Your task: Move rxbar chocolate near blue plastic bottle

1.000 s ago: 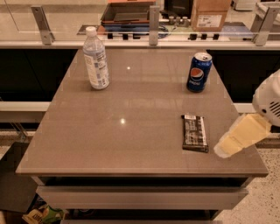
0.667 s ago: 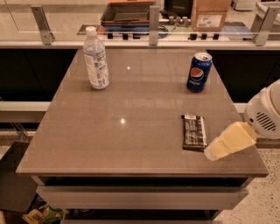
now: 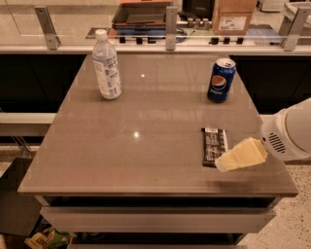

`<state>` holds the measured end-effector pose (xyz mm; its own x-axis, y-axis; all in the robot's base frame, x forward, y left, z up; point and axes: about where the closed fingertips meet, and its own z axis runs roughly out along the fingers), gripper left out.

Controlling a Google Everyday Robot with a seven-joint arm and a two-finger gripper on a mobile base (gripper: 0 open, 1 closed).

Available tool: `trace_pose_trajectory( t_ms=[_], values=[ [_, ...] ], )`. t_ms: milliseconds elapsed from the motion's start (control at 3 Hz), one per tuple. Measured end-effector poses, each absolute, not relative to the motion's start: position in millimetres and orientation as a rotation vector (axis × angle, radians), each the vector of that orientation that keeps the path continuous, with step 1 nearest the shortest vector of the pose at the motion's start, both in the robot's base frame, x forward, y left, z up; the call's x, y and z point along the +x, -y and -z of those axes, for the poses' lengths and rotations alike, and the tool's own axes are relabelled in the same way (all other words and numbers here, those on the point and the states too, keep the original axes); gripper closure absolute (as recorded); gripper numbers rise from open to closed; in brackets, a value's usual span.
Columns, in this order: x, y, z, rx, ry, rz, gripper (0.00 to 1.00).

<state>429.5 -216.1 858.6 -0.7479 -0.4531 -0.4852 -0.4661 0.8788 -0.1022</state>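
Brought pincer [image 3: 228,161] leftward from the right edge of the counter [image 3: 146,146] to the near end of the rxbar [image 3: 214,145] (apart or together, cannot tell), leaving rxbar flat and seemingly ungrasped, well apart from bottle [image 3: 107,65] at far left.

Only thing I can actually read here is the Pepsi logo on the blue can [image 3: 221,80], far right side of the table [image 3: 146,146]. The rxbar chocolate [image 3: 214,145] has white lettering on its black wrapper, but I can't make out the words. Same deal with the blue plastic bottle [image 3: 107,65]: pale blue-and-white label, print too small. The cardboard box [image 3: 245,10] behind the table has a white sticker [image 3: 229,22], also unreadable. My tool [image 3: 222,164] is at the bar's near right corner.
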Motion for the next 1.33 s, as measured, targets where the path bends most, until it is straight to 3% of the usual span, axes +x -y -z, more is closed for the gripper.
trace_pose_trajectory(
  t_ms=[1333],
  values=[
    [435.0, 203.4, -853.0, -0.738, -2.426, -0.140, 0.00]
  ],
)
